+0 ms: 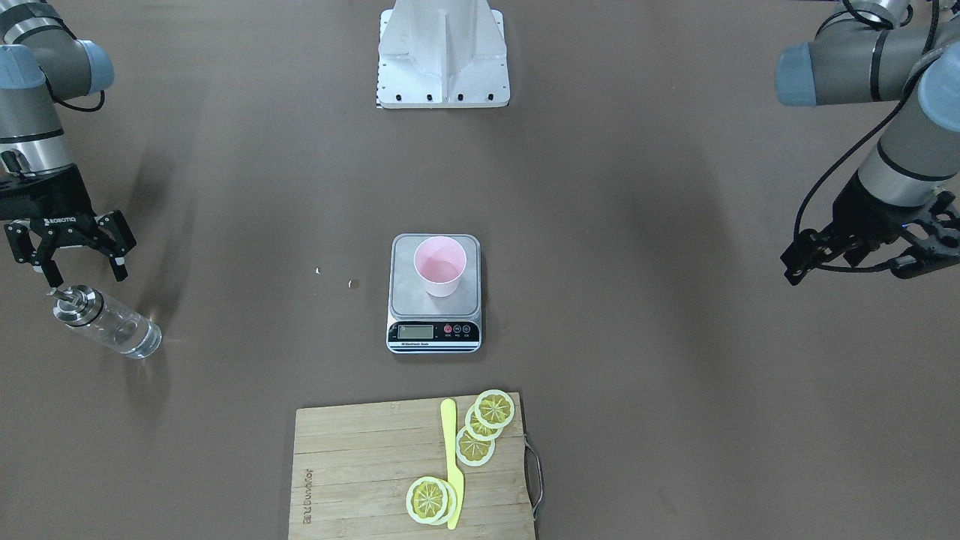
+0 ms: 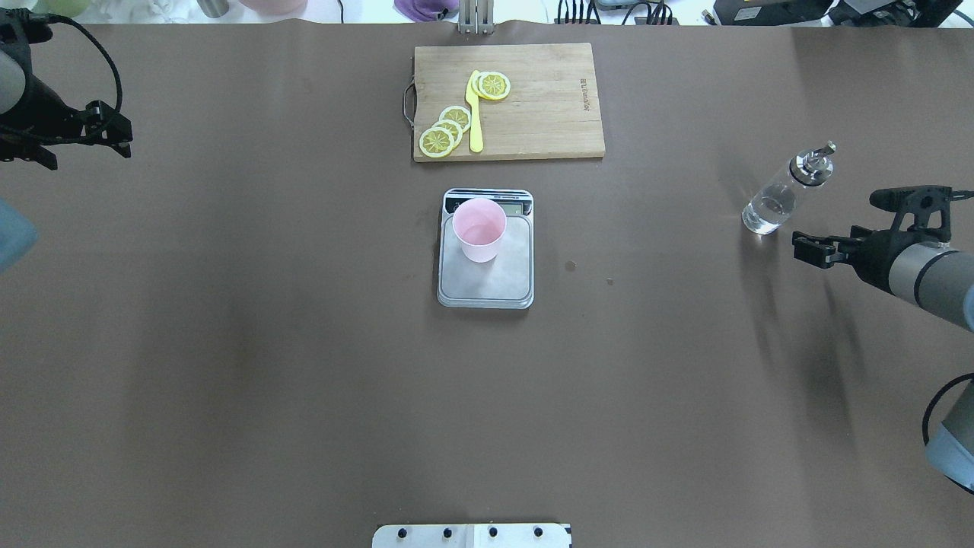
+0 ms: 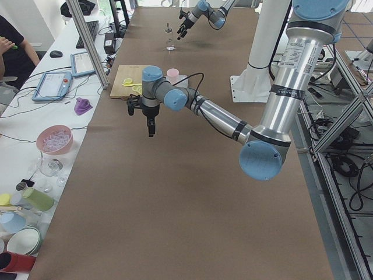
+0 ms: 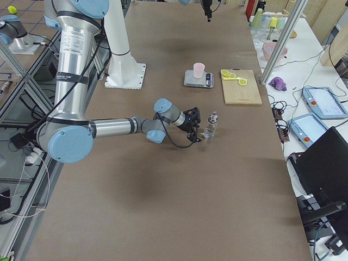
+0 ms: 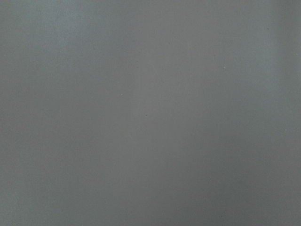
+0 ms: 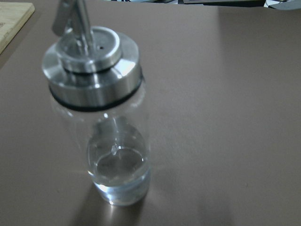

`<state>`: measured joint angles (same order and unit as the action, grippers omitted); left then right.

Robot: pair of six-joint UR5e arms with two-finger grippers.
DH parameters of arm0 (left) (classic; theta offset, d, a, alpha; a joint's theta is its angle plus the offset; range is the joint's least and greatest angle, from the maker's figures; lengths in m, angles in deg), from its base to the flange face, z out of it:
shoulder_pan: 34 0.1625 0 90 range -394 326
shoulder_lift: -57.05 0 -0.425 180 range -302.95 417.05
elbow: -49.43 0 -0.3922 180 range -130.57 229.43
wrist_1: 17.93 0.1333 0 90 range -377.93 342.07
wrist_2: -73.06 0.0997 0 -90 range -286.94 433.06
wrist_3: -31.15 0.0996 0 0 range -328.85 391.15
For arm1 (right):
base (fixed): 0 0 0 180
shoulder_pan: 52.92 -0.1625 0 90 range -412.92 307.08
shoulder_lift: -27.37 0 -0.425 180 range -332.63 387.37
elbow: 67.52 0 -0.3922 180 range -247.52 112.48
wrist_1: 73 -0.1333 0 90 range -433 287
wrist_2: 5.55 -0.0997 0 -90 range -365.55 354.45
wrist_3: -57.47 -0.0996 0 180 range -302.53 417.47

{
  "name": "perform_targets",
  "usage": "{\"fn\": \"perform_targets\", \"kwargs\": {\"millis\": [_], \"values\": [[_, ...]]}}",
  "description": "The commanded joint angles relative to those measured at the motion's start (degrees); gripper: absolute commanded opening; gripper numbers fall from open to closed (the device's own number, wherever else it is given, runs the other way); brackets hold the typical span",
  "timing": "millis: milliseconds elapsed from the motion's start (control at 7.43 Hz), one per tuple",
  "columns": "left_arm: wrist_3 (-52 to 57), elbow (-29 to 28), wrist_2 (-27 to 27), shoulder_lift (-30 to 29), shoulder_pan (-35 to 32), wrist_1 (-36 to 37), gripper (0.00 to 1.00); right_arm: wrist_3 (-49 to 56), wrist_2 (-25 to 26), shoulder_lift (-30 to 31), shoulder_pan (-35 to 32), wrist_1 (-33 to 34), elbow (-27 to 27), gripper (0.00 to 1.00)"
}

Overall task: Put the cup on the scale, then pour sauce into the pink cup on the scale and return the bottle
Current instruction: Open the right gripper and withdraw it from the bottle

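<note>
The pale pink cup [image 1: 439, 264] stands upright on the steel platform of the scale [image 1: 409, 298] at the table's middle, and also shows as the cup [image 2: 479, 228] on the scale [image 2: 494, 283] from overhead. The clear glass bottle [image 1: 107, 321] with a metal cap and spout stands upright on the table on my right side. A little clear sauce [image 6: 120, 181] sits at its bottom. My right gripper [image 1: 84, 271] is open just beside the bottle [image 2: 782, 196], on the robot's side, not touching it. My left gripper [image 1: 847, 266] hovers open and empty far off on the other side.
A wooden cutting board [image 1: 360, 465] with lemon slices [image 1: 494, 409] and a yellow knife [image 1: 452, 465] lies beyond the scale. The white robot base plate [image 1: 442, 82] is at the near edge. Two small specks [image 2: 571, 266] lie right of the scale. A person sits at the side desk [image 3: 11, 46].
</note>
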<state>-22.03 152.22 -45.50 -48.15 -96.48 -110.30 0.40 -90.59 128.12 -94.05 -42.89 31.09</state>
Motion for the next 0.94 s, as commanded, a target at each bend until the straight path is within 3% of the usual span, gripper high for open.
{"fn": "perform_targets", "kwargs": {"millis": [0, 135, 404, 538, 807], "values": [[0.00, 0.30, 0.00, 0.17, -0.09, -0.09, 0.99, -0.06, -7.13, 7.50, -0.19, -0.06, 5.77, 1.00], [0.00, 0.56, 0.00, 0.17, -0.09, -0.09, 0.99, 0.20, -13.77, 10.49, -2.62, 1.34, 8.67, 1.00], [0.00, 0.65, 0.00, 0.17, -0.09, -0.09, 0.99, 9.19, -38.42, 9.56, -22.32, 6.59, 8.62, 1.00], [0.00, 0.48, 0.00, 0.17, -0.09, -0.09, 0.99, 16.57, -44.71, 7.38, -29.73, 14.19, 8.79, 1.00], [0.00, 1.61, -0.53, 0.26, -0.18, -0.09, 0.99, 31.60, -46.36, 3.25, -35.06, 28.00, 8.79, 1.00]]}}
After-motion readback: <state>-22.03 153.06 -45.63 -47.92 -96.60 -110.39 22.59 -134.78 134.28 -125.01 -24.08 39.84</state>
